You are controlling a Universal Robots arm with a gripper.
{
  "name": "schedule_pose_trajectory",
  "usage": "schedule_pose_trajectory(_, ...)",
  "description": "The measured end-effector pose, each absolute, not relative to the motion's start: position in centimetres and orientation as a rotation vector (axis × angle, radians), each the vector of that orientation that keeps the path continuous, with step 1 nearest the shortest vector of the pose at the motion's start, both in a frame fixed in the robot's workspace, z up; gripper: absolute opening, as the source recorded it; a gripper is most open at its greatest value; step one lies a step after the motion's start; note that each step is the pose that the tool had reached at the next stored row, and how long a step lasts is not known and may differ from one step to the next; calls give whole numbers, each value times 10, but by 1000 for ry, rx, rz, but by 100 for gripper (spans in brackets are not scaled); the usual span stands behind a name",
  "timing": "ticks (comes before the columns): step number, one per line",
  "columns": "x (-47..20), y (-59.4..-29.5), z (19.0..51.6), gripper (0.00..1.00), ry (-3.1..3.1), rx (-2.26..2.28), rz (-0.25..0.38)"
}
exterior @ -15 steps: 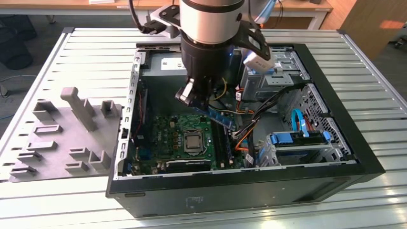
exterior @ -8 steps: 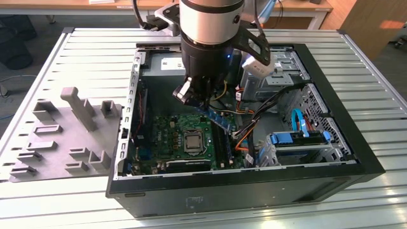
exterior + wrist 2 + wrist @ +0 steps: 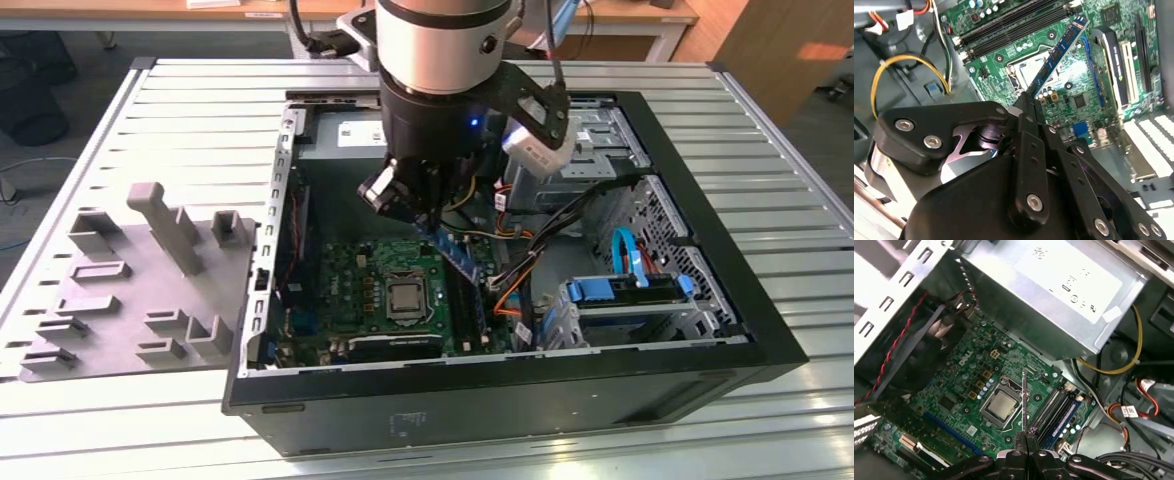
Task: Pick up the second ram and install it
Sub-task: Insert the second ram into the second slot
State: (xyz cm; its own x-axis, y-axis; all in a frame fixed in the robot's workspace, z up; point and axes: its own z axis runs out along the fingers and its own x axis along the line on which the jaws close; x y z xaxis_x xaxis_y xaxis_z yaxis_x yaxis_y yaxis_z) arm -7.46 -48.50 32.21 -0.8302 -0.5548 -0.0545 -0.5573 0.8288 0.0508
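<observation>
Carrying step of the install, seen inside the open case (image 3: 534, 405). The gripper (image 3: 419, 218) hangs over the motherboard (image 3: 358, 262), its fingers (image 3: 1027, 131) pinching one end of the ram (image 3: 1059, 52). The rest of the stick juts free past the fingertips. In the exterior view the ram (image 3: 450, 256) slants down toward the board. It hangs in the air over the strip between the CPU socket (image 3: 402, 295) and the slots (image 3: 470, 300), touching neither. In the first wrist view the ram (image 3: 1024, 400) appears edge-on, above the near side of the socket and just beside the slots (image 3: 1056, 412). It is picked up but not yet seated. Seating, by judgement, calls for the contact edge to lie level and parallel over a free slot before any downward press. Which slot is free cannot be told.
</observation>
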Motion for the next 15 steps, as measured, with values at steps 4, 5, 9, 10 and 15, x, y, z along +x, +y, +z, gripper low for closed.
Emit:
schedule_pose_trajectory(4,-75,-485,322,12,2997,-794,98)
schedule_pose_trajectory(5,-75,-485,322,12,3003,-768,97)
schedule_pose_trajectory(9,-75,-485,321,12,3027,-657,95)
schedule_pose_trajectory(10,-75,-485,321,12,3032,-629,94)
schedule_pose_trajectory(15,-75,-485,321,12,3055,-489,91)
